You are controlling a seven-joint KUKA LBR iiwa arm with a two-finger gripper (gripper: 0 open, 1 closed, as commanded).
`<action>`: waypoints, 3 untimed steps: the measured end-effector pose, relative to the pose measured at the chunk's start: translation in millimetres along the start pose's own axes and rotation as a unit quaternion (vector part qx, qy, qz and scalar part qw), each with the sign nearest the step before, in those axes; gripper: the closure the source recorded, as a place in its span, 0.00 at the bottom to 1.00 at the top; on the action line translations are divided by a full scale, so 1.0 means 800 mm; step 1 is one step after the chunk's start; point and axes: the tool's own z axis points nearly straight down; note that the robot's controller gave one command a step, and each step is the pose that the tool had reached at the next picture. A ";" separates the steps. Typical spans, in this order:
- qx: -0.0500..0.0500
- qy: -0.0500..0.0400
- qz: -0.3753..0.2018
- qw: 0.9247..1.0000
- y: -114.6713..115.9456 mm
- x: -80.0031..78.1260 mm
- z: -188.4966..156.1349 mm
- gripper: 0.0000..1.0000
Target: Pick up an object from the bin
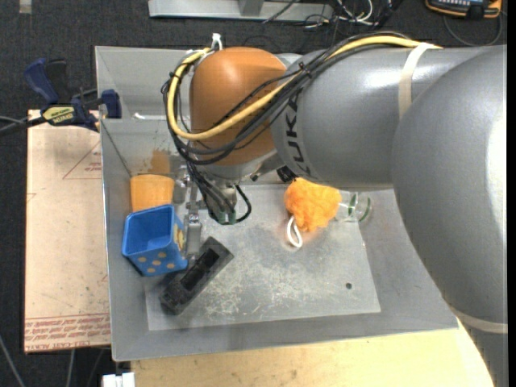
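Note:
My gripper (pixel 193 230) hangs under the orange wrist cover at the bin's left side. It is down at the right edge of a blue open box with yellow dots (pixel 148 242), close enough that contact is unclear. Just behind the box lies an orange cylinder (pixel 151 191). A black oblong block (pixel 196 274) lies slanted right below the gripper, on the bin floor.
An orange fluffy sponge with a white loop (pixel 312 204) lies in the middle of the bin, and a small clear glass piece (pixel 359 208) sits beside it on the right. The large grey arm covers the bin's back right part.

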 end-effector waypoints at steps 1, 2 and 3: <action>-0.001 -0.003 0.002 1.000 -0.001 -0.002 -0.006 0.00; -0.002 -0.005 -0.023 1.000 -0.024 0.019 0.050 0.00; 0.000 -0.001 -0.004 1.000 -0.036 0.033 0.093 0.00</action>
